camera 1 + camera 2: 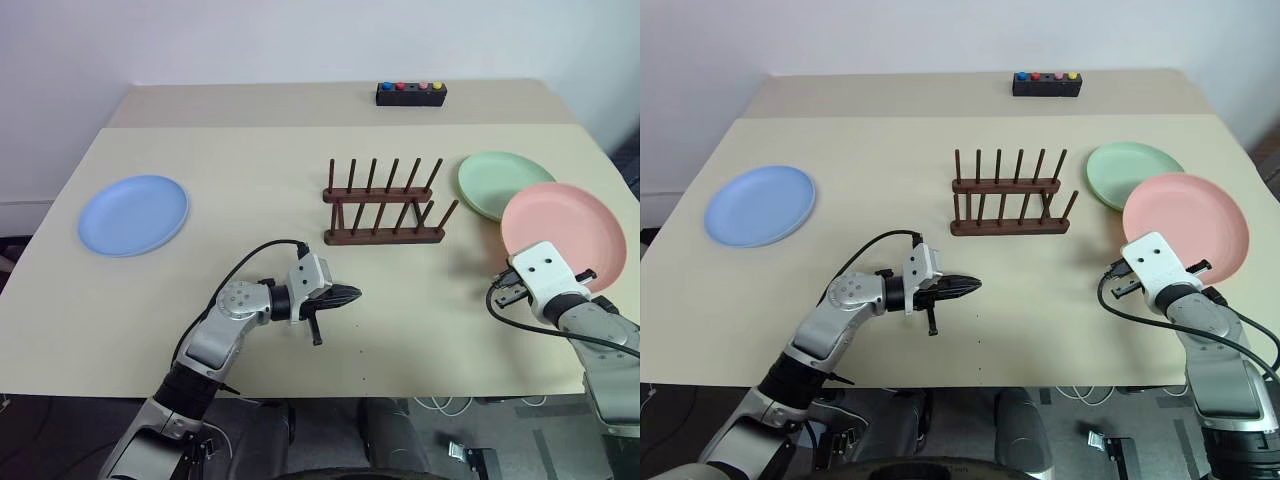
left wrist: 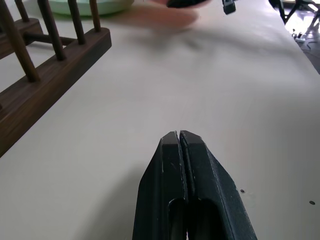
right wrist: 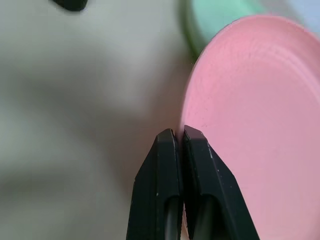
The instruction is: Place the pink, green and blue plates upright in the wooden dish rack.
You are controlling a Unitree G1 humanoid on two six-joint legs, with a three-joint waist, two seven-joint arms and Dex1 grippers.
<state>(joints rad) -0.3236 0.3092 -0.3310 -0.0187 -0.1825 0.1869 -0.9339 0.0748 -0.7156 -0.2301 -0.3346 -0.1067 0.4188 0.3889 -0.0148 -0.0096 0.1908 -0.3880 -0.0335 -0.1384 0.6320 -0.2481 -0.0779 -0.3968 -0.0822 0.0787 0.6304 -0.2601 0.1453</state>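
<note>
Right gripper (image 3: 181,134), jaws apparently pinching the pink plate (image 1: 565,232)'s rim; left gripper (image 2: 179,137) jaws pressed together, empty.

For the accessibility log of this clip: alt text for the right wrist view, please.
The right gripper, its two black fingers shut on the rim of the pink plate, holds the plate tilted above the beige table. Behind the pink plate lies the green plate.

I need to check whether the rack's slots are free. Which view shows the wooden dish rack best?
The left eye view: the whole wooden dish rack shows from above, both peg rows bare. The right eye view shows it equally whole. The left wrist view catches only one end of a rail and a few pegs.
</note>
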